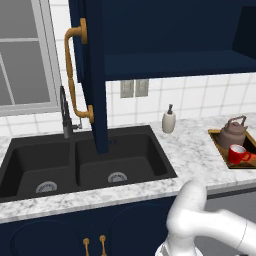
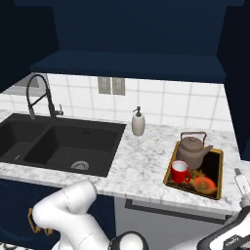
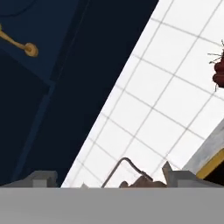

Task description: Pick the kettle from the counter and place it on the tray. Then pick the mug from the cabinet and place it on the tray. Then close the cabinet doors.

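Observation:
The grey-brown kettle stands on the tray at the right of the marble counter. The red mug sits on the tray just in front of the kettle. Both cabinet doors stand open: the left door juts out over the sink, the right door is at the picture's edge. The cabinet shelf is bare. In the hand view my gripper is open, fingertips wide apart with nothing between them; the kettle's arched handle shows beyond them.
A black double sink with a dark faucet fills the counter's left. A white soap dispenser stands by the tiled wall. An orange patch shows on the tray. The door's brass handle faces left.

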You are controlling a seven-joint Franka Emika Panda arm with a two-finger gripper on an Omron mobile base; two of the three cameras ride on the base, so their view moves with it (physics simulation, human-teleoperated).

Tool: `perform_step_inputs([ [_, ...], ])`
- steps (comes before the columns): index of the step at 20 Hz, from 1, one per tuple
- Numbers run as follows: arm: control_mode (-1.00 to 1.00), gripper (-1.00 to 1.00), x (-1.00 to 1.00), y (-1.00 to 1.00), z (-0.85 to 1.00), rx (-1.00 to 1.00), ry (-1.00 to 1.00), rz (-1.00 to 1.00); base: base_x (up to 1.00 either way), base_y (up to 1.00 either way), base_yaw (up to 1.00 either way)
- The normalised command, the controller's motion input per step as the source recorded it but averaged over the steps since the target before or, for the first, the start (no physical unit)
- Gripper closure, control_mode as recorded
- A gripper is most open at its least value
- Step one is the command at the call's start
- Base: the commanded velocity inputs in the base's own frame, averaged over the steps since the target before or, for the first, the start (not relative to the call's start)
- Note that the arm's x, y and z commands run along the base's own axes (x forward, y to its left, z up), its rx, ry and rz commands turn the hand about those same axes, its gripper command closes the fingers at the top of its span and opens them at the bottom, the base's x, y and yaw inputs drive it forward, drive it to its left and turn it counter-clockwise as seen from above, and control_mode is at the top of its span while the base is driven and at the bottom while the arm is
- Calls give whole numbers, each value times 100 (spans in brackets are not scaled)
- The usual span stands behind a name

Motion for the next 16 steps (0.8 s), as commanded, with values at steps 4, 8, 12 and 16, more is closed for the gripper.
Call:
perform_step_inputs([
  [4, -100, -100, 23, -3, 26, 18, -34, 6, 0, 0, 0],
  [8, -100, -100, 27, -9, 37, 11, -17, 0, 0, 0, 0],
  [12, -100, 100, 9, -17, 17, 4, -5, 0, 0, 0, 0],
  [16, -100, 100, 0, -20, 0, 2, 0, 0, 0, 0, 0],
])
